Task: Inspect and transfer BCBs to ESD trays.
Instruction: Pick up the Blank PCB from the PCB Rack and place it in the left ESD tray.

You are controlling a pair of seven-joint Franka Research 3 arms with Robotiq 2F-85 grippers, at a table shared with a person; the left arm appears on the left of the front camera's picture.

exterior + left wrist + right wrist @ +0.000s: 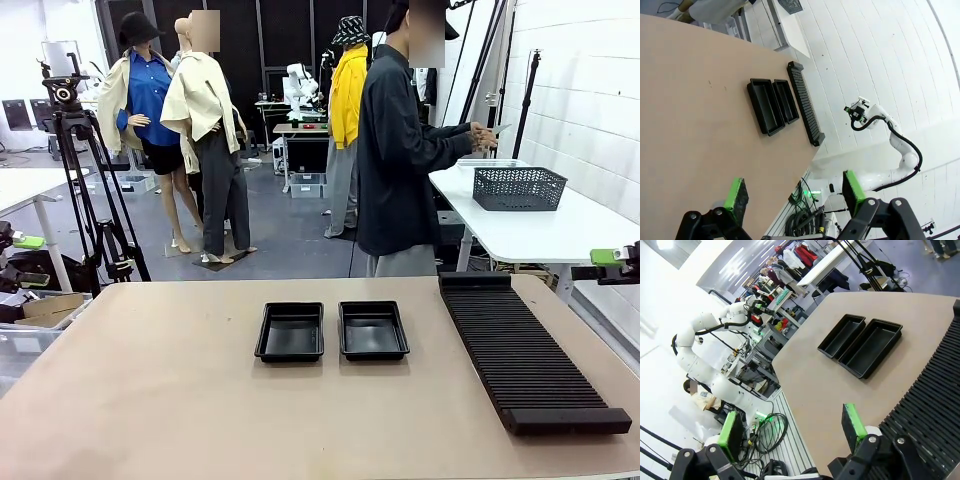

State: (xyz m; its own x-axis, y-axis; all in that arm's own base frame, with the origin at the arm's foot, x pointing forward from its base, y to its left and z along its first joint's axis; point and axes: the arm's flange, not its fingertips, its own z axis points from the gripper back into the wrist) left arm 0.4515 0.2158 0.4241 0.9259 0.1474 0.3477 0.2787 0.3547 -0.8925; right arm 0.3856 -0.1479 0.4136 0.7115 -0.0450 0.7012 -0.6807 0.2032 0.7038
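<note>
- Two shallow glossy black plastic trays lie side by side mid-table, just left of a long black ribbed rack
- Left gripper and right gripper both gape, empty
- Person's hands far off, contents unclear

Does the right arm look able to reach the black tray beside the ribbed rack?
Probably yes: the right end effector is open, the tray lies empty and uncovered, and only the low rack sits between them.
</note>
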